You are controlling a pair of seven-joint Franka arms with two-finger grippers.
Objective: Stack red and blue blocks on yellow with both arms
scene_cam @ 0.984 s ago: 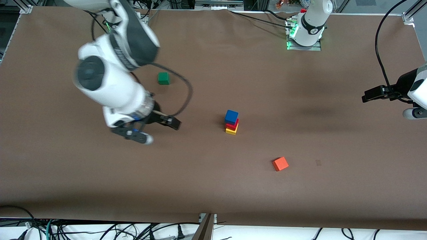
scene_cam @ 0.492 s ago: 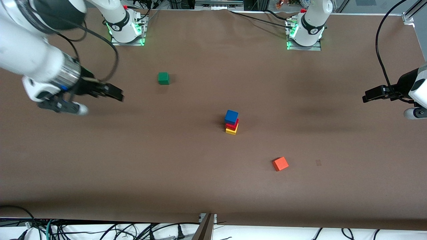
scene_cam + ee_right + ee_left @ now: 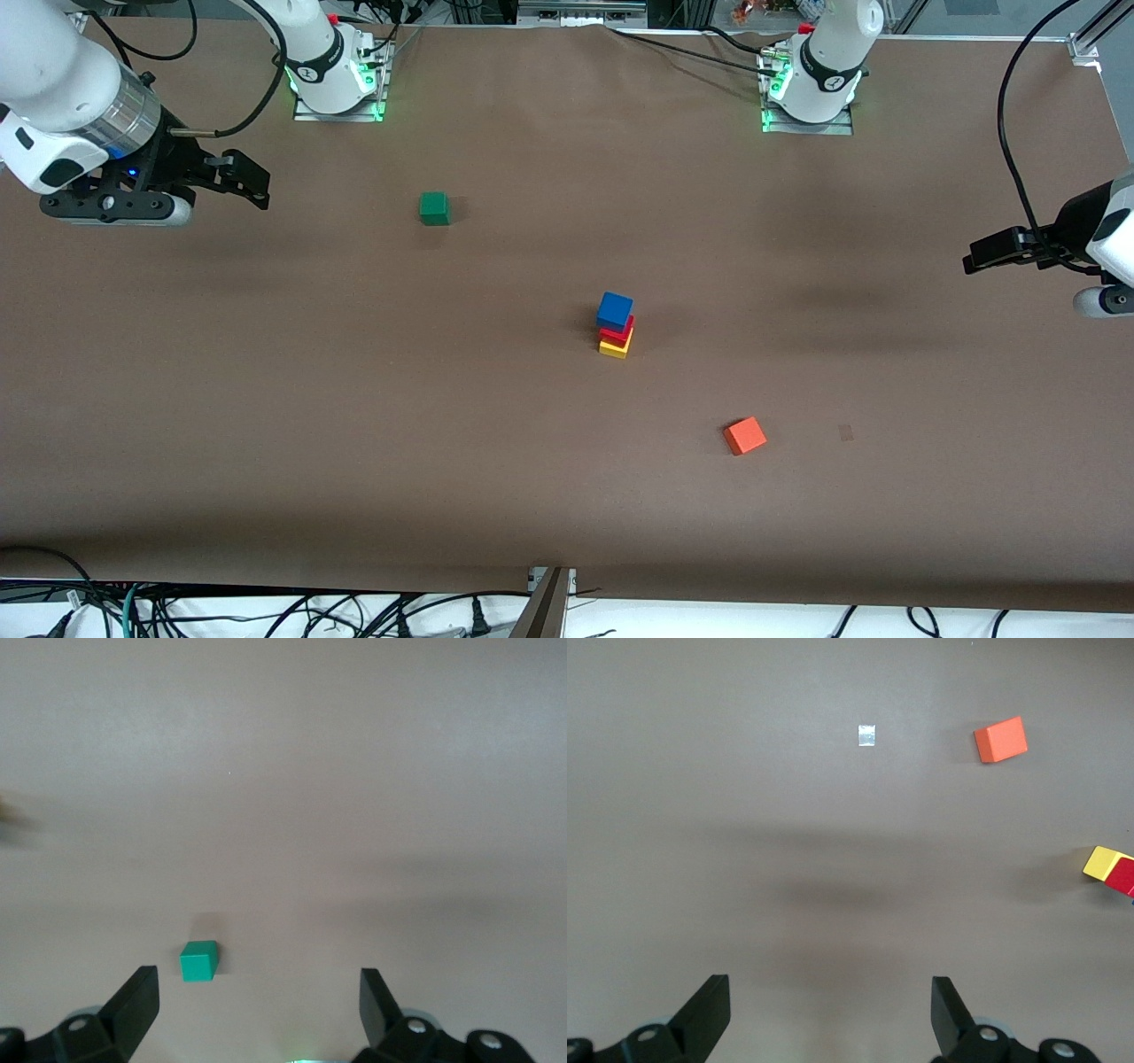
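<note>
Three cubes stacked, both arms drawn clear

Three small matte cubes form the tower near the middle of the brown table (image 3: 567, 496): the solid blue cube (image 3: 615, 311) sits on the deep crimson red cube (image 3: 617, 335), which sits on the bright yellow cube (image 3: 614, 348). A green cube (image 3: 434, 208) lies farther from the front camera, toward the right arm's end of the table; a lighter orange-red cube (image 3: 745, 435) lies nearer it, toward the left arm's end.

The right tool (image 3: 239, 182) hangs over bare table at the right arm's end, spread wide and empty. The left tool (image 3: 985, 252) waits over the left arm's end, likewise wide and empty.

Judging by the layout, stacking looks complete. Finishing well likely means keeping both arms well apart from the tower, avoiding sweeps across it, since the blue cube appears slightly offset and might topple if nudged.
</note>
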